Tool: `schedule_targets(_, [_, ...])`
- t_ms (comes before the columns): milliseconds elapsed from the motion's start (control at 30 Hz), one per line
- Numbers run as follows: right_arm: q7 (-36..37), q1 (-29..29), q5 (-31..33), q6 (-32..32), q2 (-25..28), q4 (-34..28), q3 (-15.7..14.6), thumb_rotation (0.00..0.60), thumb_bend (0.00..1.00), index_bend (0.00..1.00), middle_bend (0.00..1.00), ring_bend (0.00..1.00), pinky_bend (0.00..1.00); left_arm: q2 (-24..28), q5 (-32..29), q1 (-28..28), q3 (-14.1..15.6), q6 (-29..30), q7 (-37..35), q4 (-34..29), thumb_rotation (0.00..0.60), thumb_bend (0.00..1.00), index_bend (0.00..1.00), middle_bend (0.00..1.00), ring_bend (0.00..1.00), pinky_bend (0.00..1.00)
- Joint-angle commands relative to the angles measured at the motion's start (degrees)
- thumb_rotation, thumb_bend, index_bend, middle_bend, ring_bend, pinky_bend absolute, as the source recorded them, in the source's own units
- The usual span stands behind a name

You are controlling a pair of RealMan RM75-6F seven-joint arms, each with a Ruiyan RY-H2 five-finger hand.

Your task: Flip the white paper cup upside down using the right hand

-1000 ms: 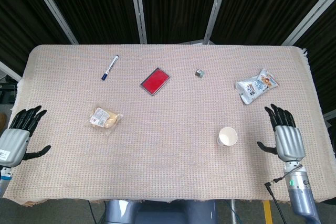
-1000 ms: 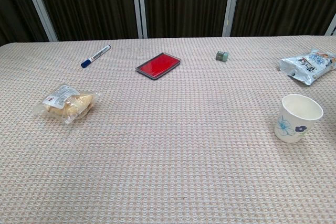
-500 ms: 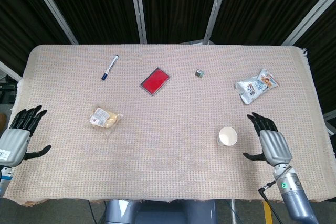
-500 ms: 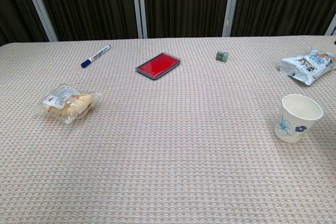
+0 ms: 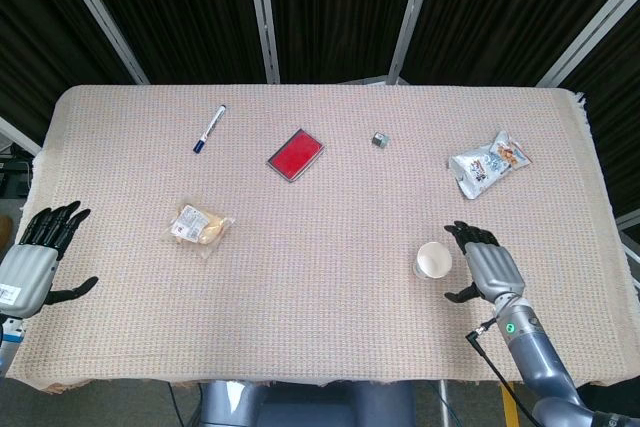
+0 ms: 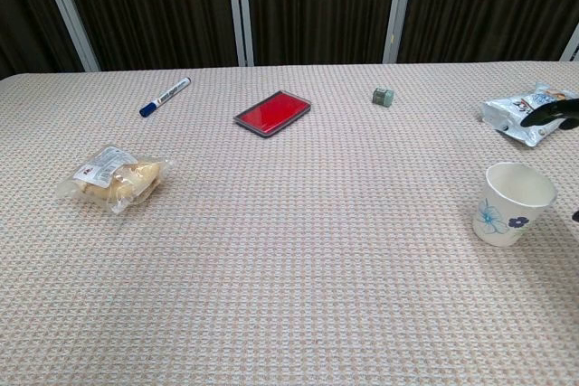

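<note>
The white paper cup (image 5: 433, 260) stands upright, mouth up, on the woven table cloth at the front right; in the chest view the cup (image 6: 512, 202) shows blue flower prints. My right hand (image 5: 483, 263) hovers just right of the cup, fingers spread, holding nothing and not touching it. Only its dark fingertips (image 6: 549, 115) reach into the chest view at the right edge. My left hand (image 5: 36, 257) hovers open at the table's front left edge, far from the cup.
A snack bag (image 5: 489, 162) lies behind the cup at the right. Further back sit a small grey cube (image 5: 380, 139), a red flat case (image 5: 295, 155) and a blue marker (image 5: 209, 128). A wrapped bread pack (image 5: 199, 227) lies at the left.
My right hand has moved left across the table toward the cup, from about a hand's width away to right beside it. The cup and left hand have not moved.
</note>
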Motion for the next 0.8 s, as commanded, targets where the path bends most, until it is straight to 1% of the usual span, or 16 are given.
schedule_targets(33, [-1.91, 2.39, 3.4, -0.19, -1.85, 1.54, 0.08, 0.6, 0.03, 0.12, 0.0, 0.0, 0.0, 0.0, -0.06, -0.03, -0.02, -0.06, 0.04, -0.03, 0.6, 0.14, 0.0, 0.0, 0.0, 0.0])
schedule_targets(233, [-2.81, 4.49, 6.79, 0.01, -4.01, 4.0, -0.34, 0.6, 0.03, 0.13, 0.0, 0.0, 0.0, 0.02, -0.27, -0.18, -0.1, -0.34, 0.24, -0.18, 0.6, 0.14, 0.0, 0.0, 0.0, 0.0])
schedule_targets(433, [-2.69, 5.84, 8.57, -0.12, -5.91, 6.22, -0.92, 0.6, 0.05, 0.21, 0.0, 0.0, 0.0, 0.05, -0.38, -0.21, -0.13, -0.42, 0.35, -0.28, 0.6, 0.14, 0.0, 0.0, 0.0, 0.0])
schedule_targets(633, [-2.38, 6.54, 9.14, 0.07, -7.11, 7.04, -1.53, 0.6, 0.06, 0.26, 0.0, 0.0, 0.0, 0.06, -0.42, -0.26, -0.15, -0.48, 0.38, -0.31, 0.6, 0.14, 0.0, 0.0, 0.0, 0.0])
schedule_targets(800, [-1.17, 6.83, 8.58, 0.5, -7.97, 7.35, -1.4, 0.6, 0.08, 0.29, 0.0, 0.0, 0.0, 0.06, -0.47, -0.27, -0.16, -0.5, 0.45, -0.33, 0.6, 0.14, 0.0, 0.0, 0.0, 0.0])
